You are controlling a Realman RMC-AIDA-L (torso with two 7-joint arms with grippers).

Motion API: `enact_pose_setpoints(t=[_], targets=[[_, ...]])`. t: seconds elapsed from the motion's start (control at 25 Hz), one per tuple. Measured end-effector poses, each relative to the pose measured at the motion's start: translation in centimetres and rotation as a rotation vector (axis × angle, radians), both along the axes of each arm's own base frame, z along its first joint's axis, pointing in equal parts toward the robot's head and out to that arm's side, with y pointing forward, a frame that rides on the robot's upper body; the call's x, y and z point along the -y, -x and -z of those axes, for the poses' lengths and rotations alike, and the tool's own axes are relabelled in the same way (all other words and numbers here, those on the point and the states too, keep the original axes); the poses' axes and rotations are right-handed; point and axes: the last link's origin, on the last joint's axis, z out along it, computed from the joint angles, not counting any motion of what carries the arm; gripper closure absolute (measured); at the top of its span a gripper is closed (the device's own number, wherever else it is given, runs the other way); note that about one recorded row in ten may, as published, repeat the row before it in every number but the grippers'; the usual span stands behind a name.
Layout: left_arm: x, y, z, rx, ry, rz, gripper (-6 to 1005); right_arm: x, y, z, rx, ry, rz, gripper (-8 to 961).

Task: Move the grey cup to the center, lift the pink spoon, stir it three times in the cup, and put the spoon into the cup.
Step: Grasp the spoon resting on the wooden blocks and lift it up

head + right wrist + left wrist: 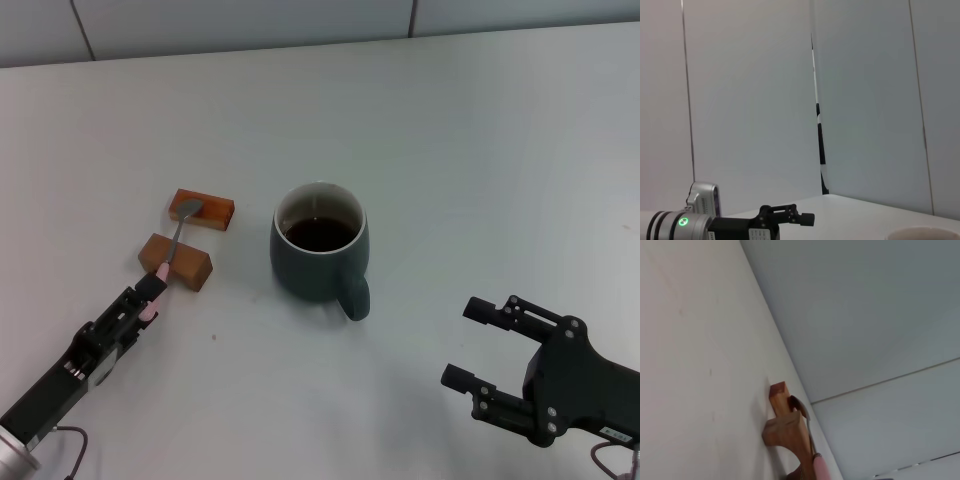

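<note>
The grey cup (320, 254) stands mid-tabletop (480, 150). The pink spoon (172, 249) lies across 2 wooden blocks (176, 261); the left hand (150, 296) is open at its handle end. The right hand (470, 345) hangs wide apart nearby.

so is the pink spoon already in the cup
No, the pink spoon lies across the two wooden blocks, beside the grey cup, with the left gripper at its handle end.

Lab-like test room: bare white table (480, 150), plain grey panelled walls (750, 100).
</note>
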Motion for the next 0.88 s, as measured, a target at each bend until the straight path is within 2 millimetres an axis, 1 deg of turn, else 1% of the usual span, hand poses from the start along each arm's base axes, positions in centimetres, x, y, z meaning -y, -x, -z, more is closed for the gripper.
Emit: enact_pose_setpoints(t=[0.48,0.88], targets=[[-1.1,-0.6,0.4,0.005,0.025,0.010,147,-0.2,0.1,0.1,0.001,0.006,-0.005,239],[-1.5,-0.6,0.6,0.011,0.039,0.002,147,-0.4,0.3,0.1,-0.003,0.010,-0.008,240]])
